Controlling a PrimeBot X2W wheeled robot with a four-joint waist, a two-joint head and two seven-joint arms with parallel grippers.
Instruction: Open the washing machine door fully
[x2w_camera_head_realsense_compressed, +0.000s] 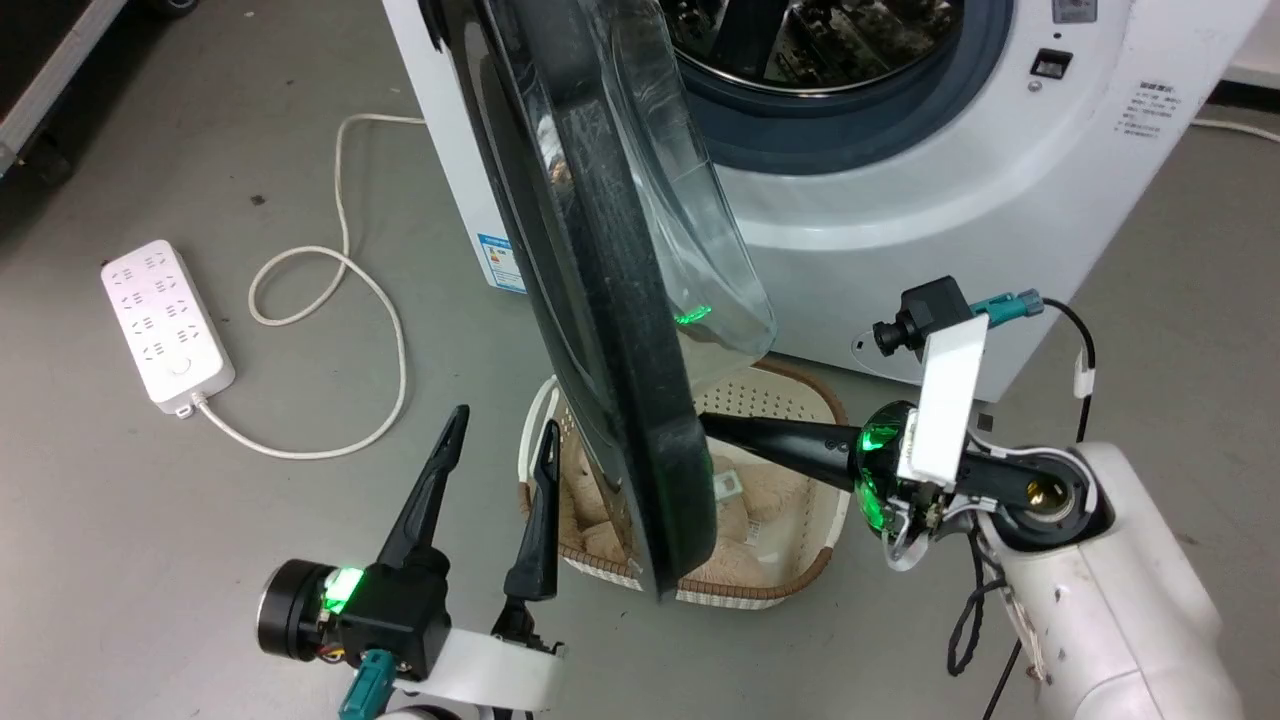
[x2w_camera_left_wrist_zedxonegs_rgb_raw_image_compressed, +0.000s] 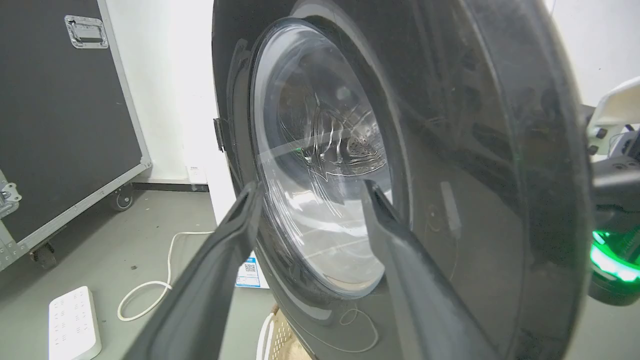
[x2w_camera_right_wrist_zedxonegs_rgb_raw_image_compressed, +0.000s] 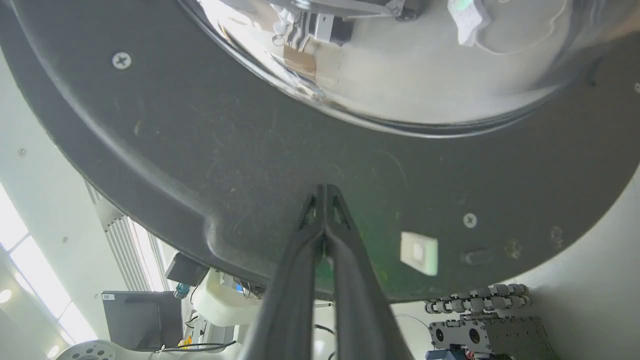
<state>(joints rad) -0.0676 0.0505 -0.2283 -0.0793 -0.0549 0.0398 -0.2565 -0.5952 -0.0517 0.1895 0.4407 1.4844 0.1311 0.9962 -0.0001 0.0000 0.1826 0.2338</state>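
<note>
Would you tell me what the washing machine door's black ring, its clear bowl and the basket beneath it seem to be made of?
The door's black ring looks moulded plastic: scuffed, screwed. Its clear bulging bowl seems glass, glossy with reflections. The cream basket looks perforated plastic, its brown rim perhaps woven.

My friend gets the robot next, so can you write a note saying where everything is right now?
Left gripper: open, beside the outer face of the washing machine door, holding nothing.
Right gripper: shut, tips against the door's inner face near its edge.
Door: swung well out from the washing machine, above a basket.
Done: door unlatched, partly open.
To do: push it fully open.
</note>
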